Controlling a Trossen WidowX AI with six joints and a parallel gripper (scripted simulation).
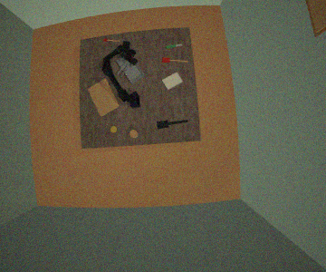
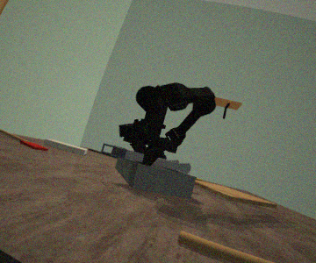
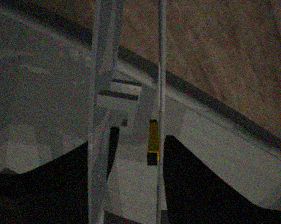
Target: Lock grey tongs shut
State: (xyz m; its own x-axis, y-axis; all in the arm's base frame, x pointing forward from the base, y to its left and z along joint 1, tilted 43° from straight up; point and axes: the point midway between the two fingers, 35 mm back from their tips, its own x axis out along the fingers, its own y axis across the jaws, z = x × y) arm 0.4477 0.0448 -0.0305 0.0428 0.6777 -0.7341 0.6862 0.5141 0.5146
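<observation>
The grey tongs (image 3: 105, 45) lie across the roasting tin (image 1: 135, 74) (image 2: 162, 181) (image 3: 216, 145). In the wrist view their two arms run up the picture, nearly parallel, with a gap between them. A small yellow and black part sits at the inner side of the right arm. My gripper (image 3: 141, 138) (image 2: 151, 159) is low over the tin, its fingers partly closed on the tongs' arms; the right finger is against the outside of the right arm, and the left arm overlaps the left finger. The wooden board (image 1: 103, 97) (image 2: 237, 194) lies beside the tin. The hinge cannot be made out.
A white block (image 1: 172, 81) (image 2: 66, 146), a red-headed tool (image 1: 166, 60) (image 2: 34, 145) and a green-handled tool (image 1: 170, 46) lie on the other side of the tin. A black tool (image 1: 163, 124) and two small round things (image 1: 113, 129) (image 1: 133, 133) lie farther off.
</observation>
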